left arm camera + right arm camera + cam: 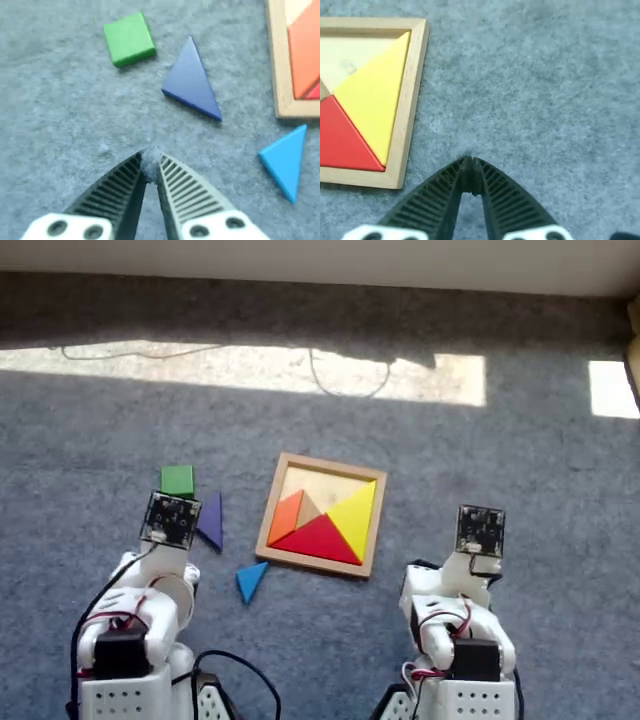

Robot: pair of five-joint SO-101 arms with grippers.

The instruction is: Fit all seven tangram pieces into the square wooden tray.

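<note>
Three pieces lie on the carpet (pixel 520 470) ahead of the left gripper (pixel 150 167), fingers clenched: green square (pixel 129 39), dark blue triangle (pixel 192 80), light blue triangle (pixel 285 157) (nearest the tray (pixel 407 90)). The tray holds an orange piece (pixel 288 513), a red piece (pixel 320 538) and a yellow piece (pixel 355 510); the right gripper (pixel 471 177), likewise clenched, is beside it.

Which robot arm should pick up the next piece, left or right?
Probably left. The green square, dark blue triangle and light blue triangle all lie on the carpet just ahead of the left gripper. The right gripper sits on the other side of the tray.
</note>
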